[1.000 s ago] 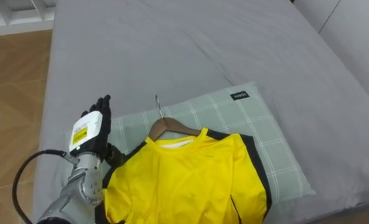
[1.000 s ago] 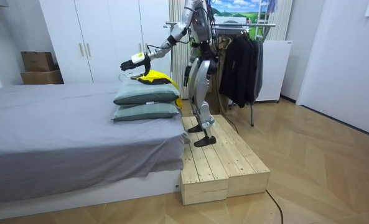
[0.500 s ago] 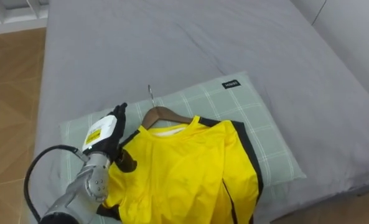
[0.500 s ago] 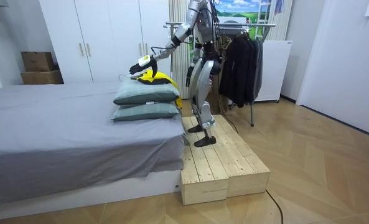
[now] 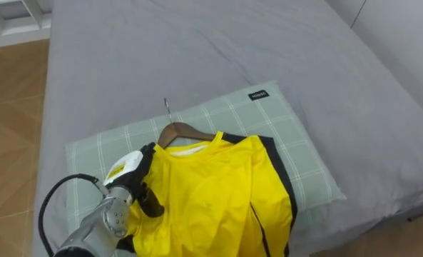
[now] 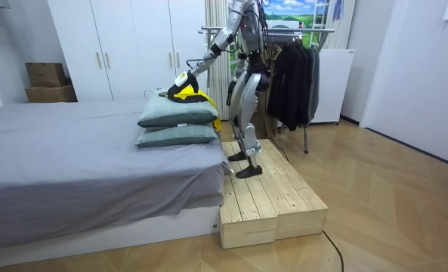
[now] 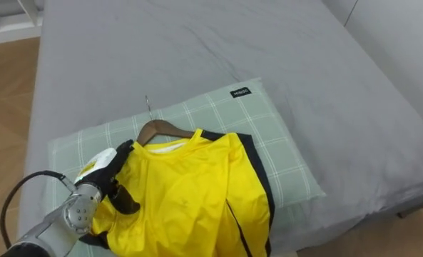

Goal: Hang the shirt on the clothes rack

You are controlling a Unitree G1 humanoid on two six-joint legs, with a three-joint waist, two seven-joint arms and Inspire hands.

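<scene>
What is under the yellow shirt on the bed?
Under the yellow shirt lies a checked green pillow. A wooden hanger pokes out at the collar, with its hook resting on the pillow. The rest of the hanger and the pillow's middle are covered.

A dark label (image 5: 259, 95) on the pillow (image 5: 297, 153) bears pale print, unreadable from here. The yellow sticker (image 5: 115, 172) on the left hand (image 5: 131, 170) seems printed too.

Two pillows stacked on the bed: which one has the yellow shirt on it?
The upper pillow, checked pale green: the yellow shirt on its hanger lies on it. The lower pillow sits underneath.
</scene>
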